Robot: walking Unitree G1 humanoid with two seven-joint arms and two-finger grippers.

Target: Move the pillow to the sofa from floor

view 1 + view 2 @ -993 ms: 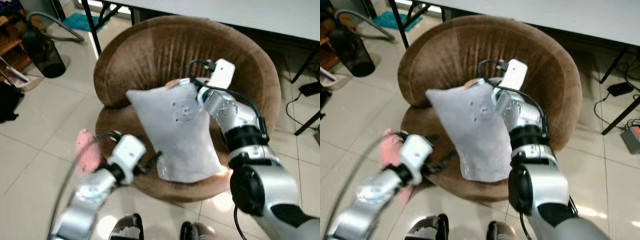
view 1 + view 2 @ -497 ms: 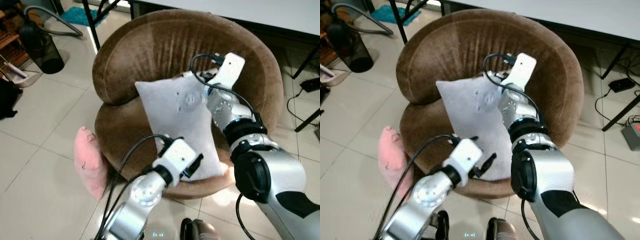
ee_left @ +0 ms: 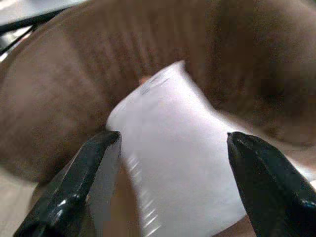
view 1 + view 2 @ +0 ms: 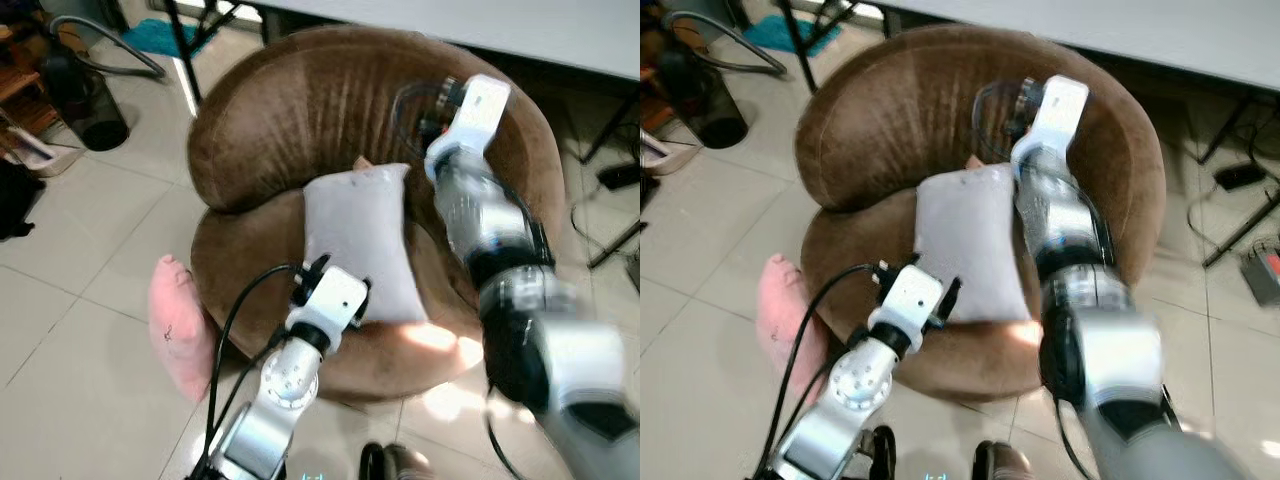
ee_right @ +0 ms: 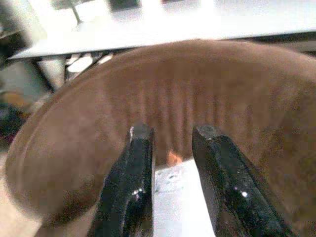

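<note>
A pale grey pillow (image 4: pixel 360 245) stands on the seat of the round brown sofa (image 4: pixel 290 110), leaning toward its backrest. My left gripper (image 4: pixel 338 275) is at the pillow's front lower edge, open. In the left wrist view its fingers (image 3: pixel 94 163) are spread wide with the pillow (image 3: pixel 182 153) just beyond them. My right gripper (image 4: pixel 425 110) is blurred, up by the backrest above the pillow. The right wrist view shows its fingers (image 5: pixel 138 173) apart with nothing between them, and the pillow's top corner (image 5: pixel 173 182) below. A pink pillow (image 4: pixel 180 325) lies on the floor against the sofa's left side.
A white table (image 4: pixel 480 20) with black legs stands behind the sofa. A black bin (image 4: pixel 85 100) and a hose are at the far left, and a teal mat (image 4: pixel 160 40) lies beyond. Cables (image 4: pixel 1240 175) trail on the tiles at the right.
My right gripper has let go of the grey pillow and lifted toward the backrest. The pillow has settled lower on the seat. My left gripper has closed in on its front edge.
</note>
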